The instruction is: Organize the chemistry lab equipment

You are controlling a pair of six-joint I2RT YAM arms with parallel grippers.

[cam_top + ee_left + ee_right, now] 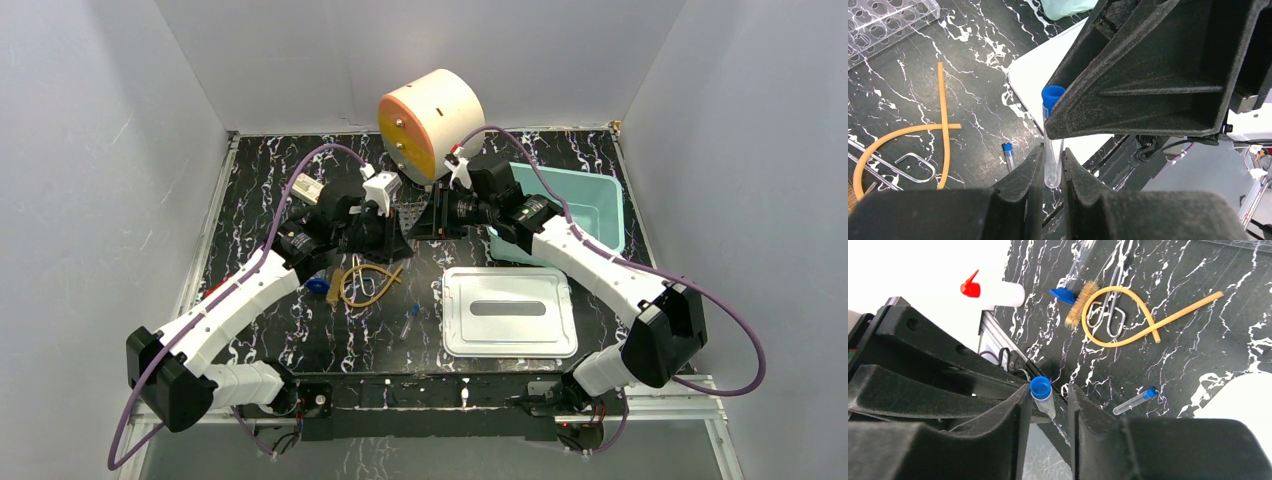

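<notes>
Lid of flat white plastic (510, 335): lay nearest the arm bases, on the right side of the black marbled table (330, 345).
Loose small clear tube with a blue cap (410, 321): lay flat just left of the lid, touching nothing.
Tan rubber tubing coil (372, 285): lay a little further back, with a small tan bristle brush (1079, 310) just beside it.
Left gripper (1052, 167): was pinched shut on the bottom end of a long clear tube with a blue cap (1052, 145), holding it up off the table.
Right gripper (1049, 392): had a finger on each side of the cap end, with a gap on one side, so it was open and not squeezing.
Small clear plastic tube rack (878, 20): stood behind the grippers; the holes that showed had no tubes.
Teal plastic tub (560, 172): sat far back on the right.
Round cream-and-orange cabinet (430, 120): stood furthest away.
Danger: if the left fingers let go before the right ones held tight, the tube could drop and roll. A squeeze on just the cap edge could tip it.
</notes>
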